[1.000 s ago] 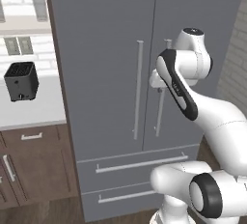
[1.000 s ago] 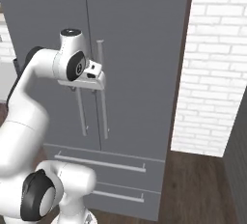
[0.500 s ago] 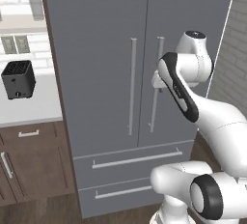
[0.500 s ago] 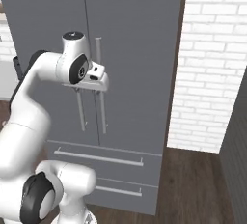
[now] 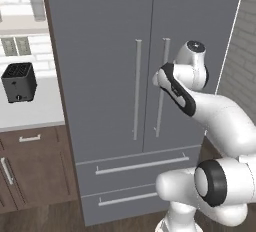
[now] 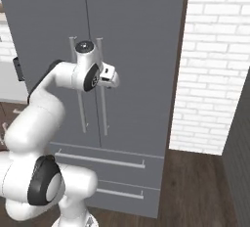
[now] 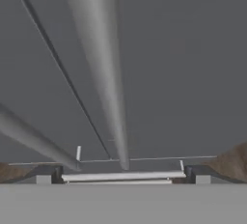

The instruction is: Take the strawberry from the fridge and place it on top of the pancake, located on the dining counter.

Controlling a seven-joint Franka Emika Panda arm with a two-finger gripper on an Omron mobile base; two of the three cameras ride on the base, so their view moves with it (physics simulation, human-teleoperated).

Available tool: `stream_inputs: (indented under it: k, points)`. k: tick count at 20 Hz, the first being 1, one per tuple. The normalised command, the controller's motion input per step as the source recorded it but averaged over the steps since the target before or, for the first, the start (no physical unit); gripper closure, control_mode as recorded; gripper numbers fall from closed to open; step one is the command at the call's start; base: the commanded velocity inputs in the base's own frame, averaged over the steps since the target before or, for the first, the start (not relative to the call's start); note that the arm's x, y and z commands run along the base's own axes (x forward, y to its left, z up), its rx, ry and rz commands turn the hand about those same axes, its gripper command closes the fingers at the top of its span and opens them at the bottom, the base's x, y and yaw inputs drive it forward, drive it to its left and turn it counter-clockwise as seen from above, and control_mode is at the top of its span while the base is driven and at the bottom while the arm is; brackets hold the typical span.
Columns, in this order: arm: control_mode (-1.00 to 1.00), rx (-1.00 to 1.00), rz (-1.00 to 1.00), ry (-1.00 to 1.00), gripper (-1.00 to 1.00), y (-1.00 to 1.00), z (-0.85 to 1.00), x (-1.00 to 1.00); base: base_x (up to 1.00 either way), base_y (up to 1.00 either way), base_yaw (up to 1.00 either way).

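The grey fridge point(image 5: 110, 51) stands in front of me with both doors shut, so the strawberry is hidden behind them. My gripper point(image 6: 108, 78) is at chest height, right at the right door's vertical bar handle point(image 5: 161, 91). In the hand view that handle point(image 7: 103, 73) runs up the middle, very close, with the left door's handle point(image 7: 29, 138) off to the side. The jaws stand open and hold nothing. The pancake and the dining counter are out of view.
Two fridge drawers point(image 5: 135, 168) with bar pulls lie below the doors. A black toaster point(image 5: 19, 82) sits on a white worktop point(image 5: 30, 113) over brown cabinets to the left. A white brick wall point(image 6: 215, 74) and wood floor point(image 6: 195, 182) lie right of the fridge.
The whole picture has shifted a little, so the base has moved. The hand has edged slightly rightwards at the right door handle. Doors stay shut and the jaws stay open.
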Motion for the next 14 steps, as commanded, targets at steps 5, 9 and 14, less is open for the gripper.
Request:
stream_inputs:
  k: [5, 9, 14]
  points:
    - [-1.0, 0.0, 0.0, -0.11, -1.0, 0.0, -0.16, 0.98, 0.0, 0.0, 0.0]
    - [-1.0, 0.0, 0.0, -0.07, -1.0, 0.0, -0.04, 0.86, 0.0, 0.0, 0.0]
    - [-1.0, 0.0, 0.0, -0.19, -1.0, 0.0, -0.23, 0.5, 0.0, 0.0, 0.0]
